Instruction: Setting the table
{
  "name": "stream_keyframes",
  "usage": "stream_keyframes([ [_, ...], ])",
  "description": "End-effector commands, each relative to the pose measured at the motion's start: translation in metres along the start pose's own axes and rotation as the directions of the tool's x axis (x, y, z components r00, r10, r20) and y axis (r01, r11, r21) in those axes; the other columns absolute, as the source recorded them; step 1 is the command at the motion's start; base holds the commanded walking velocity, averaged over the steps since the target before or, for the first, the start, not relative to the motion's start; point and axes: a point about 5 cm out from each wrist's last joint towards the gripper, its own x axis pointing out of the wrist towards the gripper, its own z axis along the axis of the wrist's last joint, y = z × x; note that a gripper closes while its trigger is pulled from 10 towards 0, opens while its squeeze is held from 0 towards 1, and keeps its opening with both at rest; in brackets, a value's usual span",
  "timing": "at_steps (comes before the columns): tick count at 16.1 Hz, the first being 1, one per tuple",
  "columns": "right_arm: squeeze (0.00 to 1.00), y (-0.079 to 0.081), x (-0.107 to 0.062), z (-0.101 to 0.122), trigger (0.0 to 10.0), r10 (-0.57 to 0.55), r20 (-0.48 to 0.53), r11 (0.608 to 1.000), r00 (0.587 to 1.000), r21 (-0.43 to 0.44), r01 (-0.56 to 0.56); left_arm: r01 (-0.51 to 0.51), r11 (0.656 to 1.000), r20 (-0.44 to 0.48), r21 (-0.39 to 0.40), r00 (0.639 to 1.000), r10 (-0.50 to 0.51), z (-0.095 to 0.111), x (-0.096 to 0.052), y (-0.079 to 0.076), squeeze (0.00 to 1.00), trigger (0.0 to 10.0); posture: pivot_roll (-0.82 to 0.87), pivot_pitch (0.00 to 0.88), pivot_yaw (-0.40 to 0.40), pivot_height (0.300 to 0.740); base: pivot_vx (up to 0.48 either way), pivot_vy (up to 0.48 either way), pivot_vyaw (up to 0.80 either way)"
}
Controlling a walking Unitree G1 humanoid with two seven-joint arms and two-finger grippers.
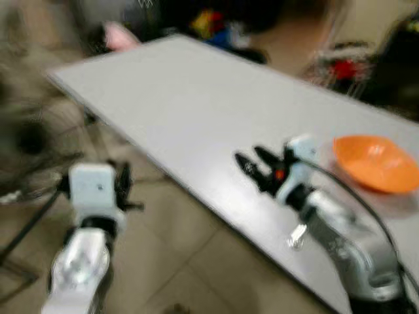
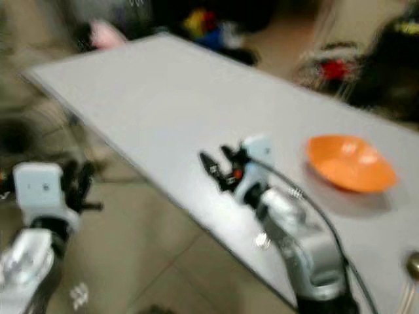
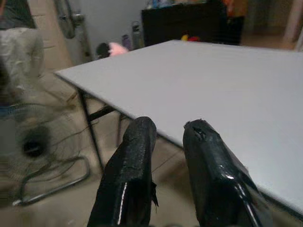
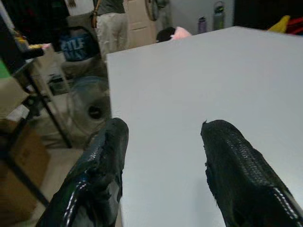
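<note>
An orange bowl [image 1: 376,163] sits on the long white table [image 1: 183,98], toward its right end. My right gripper [image 1: 250,157] hovers low over the table just left of the bowl, open, with nothing between its fingers [image 4: 227,165]. My left gripper [image 1: 127,190] is off the table, beyond its near edge and above the tiled floor. In the left wrist view its fingers [image 3: 137,156] stand a narrow gap apart, empty, pointing at the table's edge. Both head views are blurred.
A floor fan [image 3: 33,146] stands on the floor past the table's left end. A person [image 4: 111,23] stands farther back, beside a chair with a blue bag on it. Dark furniture and coloured clutter [image 1: 209,23] lie beyond the table. A small metallic thing [image 2: 412,265] lies at the table's near right.
</note>
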Motion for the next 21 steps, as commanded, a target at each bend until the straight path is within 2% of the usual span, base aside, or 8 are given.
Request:
stream_keyframes([
  [1,0.0,0.003,0.002,0.001,10.0,0.012,0.001,1.0,1.0,0.005,-0.012,-0.017,1.0,0.015,0.02,1.0,0.016,0.004,0.0,0.004,0.0,10.0,-0.02,0.0,-0.005,0.74,0.0,0.0,0.8],
  [4,0.0,0.002,0.001,-0.002,10.0,0.008,-0.015,1.0,1.0,0.014,-0.008,-0.025,0.999,0.012,0.028,1.0,0.025,0.004,-0.004,0.006,0.0,10.0,-0.03,0.0,-0.017,0.74,0.0,0.0,0.8],
  [7,0.0,-0.015,-0.002,-0.003,10.0,-0.136,0.018,0.99,0.991,0.03,0.135,-0.007,0.998,0.013,0.061,1.0,0.006,0.002,-0.004,0.002,0.0,10.0,-0.03,0.0,0.002,0.74,0.0,0.0,0.8],
  [13,0.0,-0.043,-0.023,-0.019,10.0,-0.353,0.077,0.929,0.933,-0.092,0.359,0.078,0.994,0.079,0.074,0.993,-0.083,0.005,0.017,-0.005,0.0,10.0,-0.08,0.003,0.086,0.74,0.0,0.0,0.8],
  [15,0.0,-0.043,-0.031,-0.028,10.0,-0.313,0.079,0.924,0.947,-0.205,0.323,0.121,0.991,0.109,0.049,0.986,-0.126,0.0,0.021,-0.006,0.0,10.0,-0.12,0.004,0.116,0.74,0.0,0.0,0.8],
  [16,0.0,-0.042,-0.031,-0.03,10.0,-0.3,0.075,0.926,0.951,-0.217,0.309,0.119,0.993,0.107,0.028,0.987,-0.121,-0.003,0.02,-0.005,0.0,10.0,-0.12,0.003,0.117,0.74,0.0,0.0,0.8],
  [19,0.0,-0.042,-0.032,-0.034,10.0,-0.303,0.069,0.925,0.951,-0.221,0.31,0.105,0.994,0.066,0.028,0.992,-0.106,-0.015,0.011,0.002,0.0,10.0,-0.11,0.0,0.099,0.74,0.0,0.0,0.8],
  [21,0.0,-0.039,-0.028,-0.039,10.0,-0.329,0.049,0.929,0.943,-0.163,0.333,0.079,0.997,0.047,0.01,0.996,-0.079,-0.018,0.004,0.007,0.0,10.0,-0.09,0.0,0.073,0.74,0.0,0.0,0.0],
])
